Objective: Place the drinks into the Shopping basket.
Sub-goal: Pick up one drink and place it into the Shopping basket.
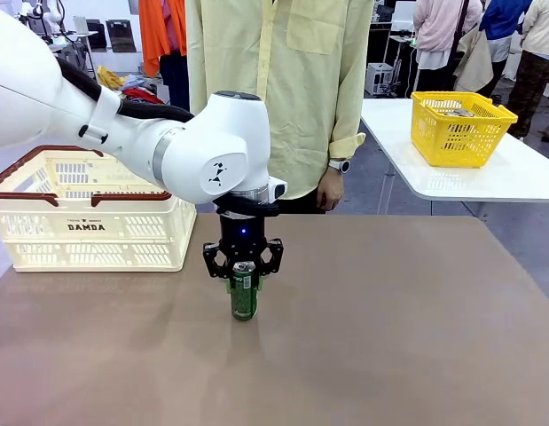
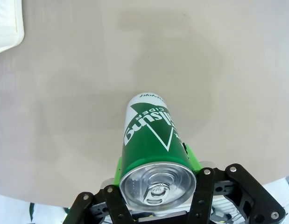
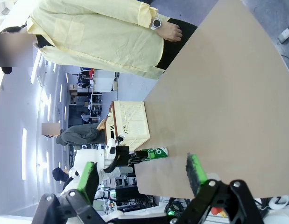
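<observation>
Left end effector (image 1: 244,273) pinches green can (image 1: 244,300) on brown tabletop (image 1: 389,337) — right end effector (image 3: 142,169) spread.

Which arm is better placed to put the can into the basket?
Left. The left gripper is closed on the upright can, and the basket stands on that arm's side. The right gripper is open and empty, far from the can.

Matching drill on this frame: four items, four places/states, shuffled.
1. green can
2. Shopping basket
3. yellow mesh basket
4. right gripper

A. on the white side table, far right
B. open, empty
C. far-left corner of the brown table
D. upright mid-table, between the left gripper's pads

Pairs: 1-D, 2-C, 3-A, 4-B
</observation>
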`<state>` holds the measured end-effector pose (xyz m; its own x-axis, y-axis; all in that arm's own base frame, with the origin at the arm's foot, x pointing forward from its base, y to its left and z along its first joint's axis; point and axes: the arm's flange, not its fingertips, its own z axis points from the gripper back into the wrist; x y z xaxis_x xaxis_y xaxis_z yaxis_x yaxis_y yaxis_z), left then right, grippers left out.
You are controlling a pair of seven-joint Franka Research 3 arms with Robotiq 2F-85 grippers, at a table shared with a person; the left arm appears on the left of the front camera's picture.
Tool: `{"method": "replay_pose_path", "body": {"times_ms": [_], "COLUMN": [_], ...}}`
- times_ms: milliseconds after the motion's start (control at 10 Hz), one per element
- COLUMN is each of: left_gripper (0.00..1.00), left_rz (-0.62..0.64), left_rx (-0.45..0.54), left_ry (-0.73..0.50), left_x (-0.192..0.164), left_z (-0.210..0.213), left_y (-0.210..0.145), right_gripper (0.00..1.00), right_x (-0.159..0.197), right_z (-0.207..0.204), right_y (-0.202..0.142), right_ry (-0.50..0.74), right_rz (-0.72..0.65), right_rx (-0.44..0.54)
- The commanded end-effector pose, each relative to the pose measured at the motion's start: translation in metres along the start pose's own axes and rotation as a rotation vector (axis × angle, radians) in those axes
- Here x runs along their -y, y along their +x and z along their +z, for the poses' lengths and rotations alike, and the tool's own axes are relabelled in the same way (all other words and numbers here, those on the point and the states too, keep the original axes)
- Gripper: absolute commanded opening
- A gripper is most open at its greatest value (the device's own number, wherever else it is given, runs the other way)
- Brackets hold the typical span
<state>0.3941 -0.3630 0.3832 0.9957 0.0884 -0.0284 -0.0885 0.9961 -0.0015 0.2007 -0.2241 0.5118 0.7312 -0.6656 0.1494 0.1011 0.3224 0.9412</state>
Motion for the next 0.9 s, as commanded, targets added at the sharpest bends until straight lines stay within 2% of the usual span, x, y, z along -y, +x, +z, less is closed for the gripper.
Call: {"method": "replay_pose_path", "body": {"times_ms": [0, 400, 500, 600, 800], "left_gripper": [0.0, 0.0, 0.0, 0.0, 0.0], "left_rz": [0.023, 0.03, 0.032, -0.006, -0.004], "left_rx": [0.02, 0.038, 0.081, 0.078, 0.127], "left_ry": [0.05, 0.016, 0.003, -0.041, -0.059], "left_x": [0.001, -0.007, -0.012, -0.017, -0.036], "left_z": [0.001, 0.015, 0.037, 0.064, 0.133], "left_y": [0.005, 0.009, 0.014, 0.022, 0.054], "right_gripper": [1.0, 1.0, 1.0, 1.0, 1.0], "right_x": [-0.002, -0.002, -0.002, -0.002, -0.002], "right_z": [0.001, 0.001, 0.001, 0.001, 0.001], "right_y": [0.001, 0.001, 0.001, 0.001, 0.001], "right_ry": [0.018, 0.018, 0.018, 0.018, 0.018], "right_rz": [0.015, 0.015, 0.015, 0.015, 0.015], "right_rx": [0.001, 0.001, 0.001, 0.001, 0.001]}}
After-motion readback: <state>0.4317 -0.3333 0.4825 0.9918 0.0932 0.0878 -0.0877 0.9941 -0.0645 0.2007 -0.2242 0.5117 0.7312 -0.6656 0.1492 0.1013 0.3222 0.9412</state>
